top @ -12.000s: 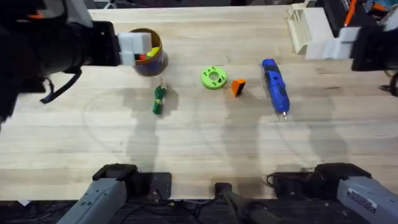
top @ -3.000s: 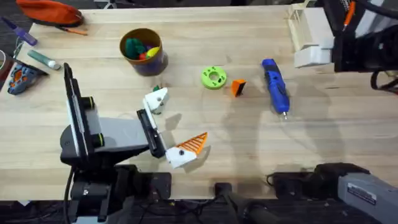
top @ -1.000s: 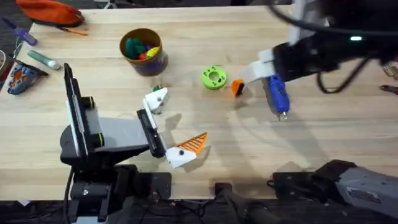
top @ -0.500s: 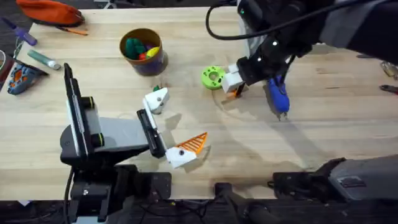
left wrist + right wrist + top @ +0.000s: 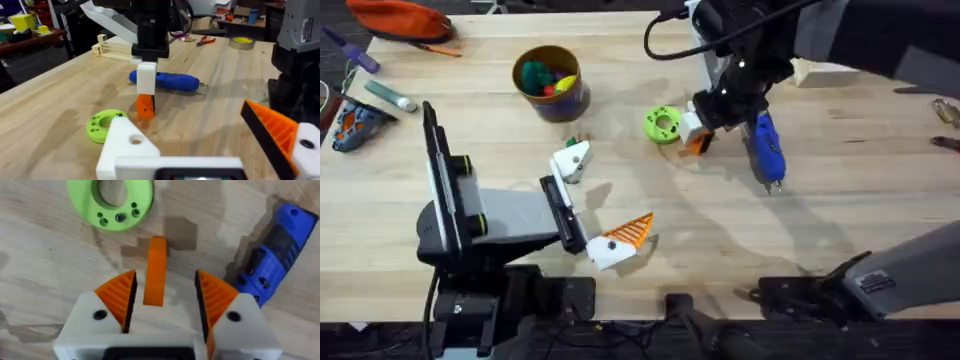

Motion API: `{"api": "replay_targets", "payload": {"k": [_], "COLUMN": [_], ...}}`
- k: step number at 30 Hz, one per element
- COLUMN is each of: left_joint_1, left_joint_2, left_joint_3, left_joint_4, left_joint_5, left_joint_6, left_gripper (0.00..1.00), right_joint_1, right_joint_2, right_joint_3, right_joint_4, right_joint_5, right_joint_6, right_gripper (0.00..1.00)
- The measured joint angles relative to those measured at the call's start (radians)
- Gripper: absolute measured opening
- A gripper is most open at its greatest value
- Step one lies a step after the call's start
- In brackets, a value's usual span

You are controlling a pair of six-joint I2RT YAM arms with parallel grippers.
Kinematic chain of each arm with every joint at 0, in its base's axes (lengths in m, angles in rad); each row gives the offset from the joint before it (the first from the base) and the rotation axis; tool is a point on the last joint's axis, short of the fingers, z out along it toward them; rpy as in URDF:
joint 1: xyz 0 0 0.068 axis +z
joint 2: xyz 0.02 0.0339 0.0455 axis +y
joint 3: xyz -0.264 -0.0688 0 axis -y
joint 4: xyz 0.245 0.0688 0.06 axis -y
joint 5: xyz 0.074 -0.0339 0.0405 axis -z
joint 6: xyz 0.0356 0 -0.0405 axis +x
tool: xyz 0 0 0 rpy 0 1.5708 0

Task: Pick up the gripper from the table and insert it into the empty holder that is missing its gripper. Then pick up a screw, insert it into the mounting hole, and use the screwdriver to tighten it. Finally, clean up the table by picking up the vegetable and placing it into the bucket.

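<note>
Orange gripper (image 5: 155, 270), lime-green disc (image 5: 110, 200), blue screwdriver (image 5: 272, 260), pale wood-grain table (image 5: 650, 215)

A light wooden bench (image 5: 650, 230) with plank grain spans the room's foreground, with an orange pouch (image 5: 400, 17) lying at its far left corner. Beyond it, the left wrist view shows a dim workshop: a side table with a yellow box (image 5: 22, 22), and a roll of yellow tape (image 5: 241, 42) beside red-handled pliers (image 5: 210, 41).
</note>
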Motion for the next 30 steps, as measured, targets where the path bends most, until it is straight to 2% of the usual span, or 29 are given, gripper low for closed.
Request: {"api": "replay_targets", "payload": {"k": [12, 25, 30], "left_joint_1": [0.0, 0.0, 0.0], "left_joint_2": [0.0, 0.0, 0.0], "left_joint_3": [0.0, 0.0, 0.0], "left_joint_4": [0.0, 0.0, 0.0], "left_joint_5": [0.0, 0.0, 0.0], "left_joint_6": [0.0, 0.0, 0.0], "left_gripper": [0.985, 0.986, 0.986], "right_joint_1": [-0.001, 0.019, 0.02], "right_joint_2": [0.0, 0.022, 0.024], "right_joint_3": [0.0, 0.001, 0.001], "right_joint_4": [0.007, 0.005, 0.005], "right_joint_5": [-0.048, -0.048, -0.044], "right_joint_6": [-0.003, -0.003, -0.003], "right_gripper": [0.519, 0.464, 0.398]}}
